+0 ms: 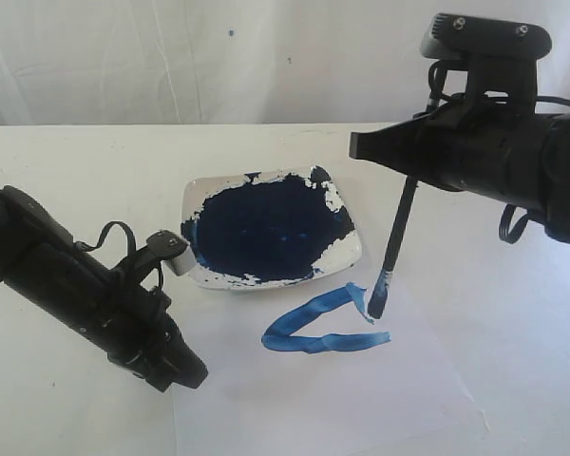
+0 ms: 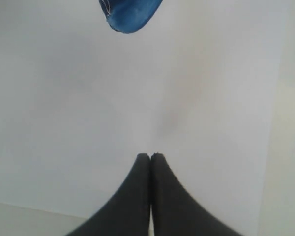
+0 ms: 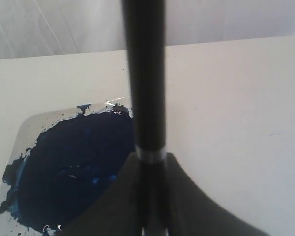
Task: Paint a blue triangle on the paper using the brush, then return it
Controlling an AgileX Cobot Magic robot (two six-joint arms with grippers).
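The black-handled brush [image 1: 399, 237] hangs nearly upright, its blue tip touching the paper [image 1: 342, 399] at the upper right end of the blue triangle [image 1: 318, 328]. That shape shows as two thick joined strokes, with a thin third one down the right. My right gripper [image 1: 389, 152] is shut on the brush's handle; the right wrist view shows the brush [image 3: 145, 73] clamped between the fingers of this gripper [image 3: 151, 160]. My left gripper [image 1: 192, 375] rests low at the paper's left edge, shut and empty [image 2: 151, 156], with a blue stroke [image 2: 130, 14] ahead of it.
A white square dish [image 1: 351, 255] with a dark navy paint pool [image 1: 261, 233] sits just behind the paper; its rim [image 3: 27, 125] also shows in the right wrist view. A white backdrop [image 1: 218, 57] rises behind the table.
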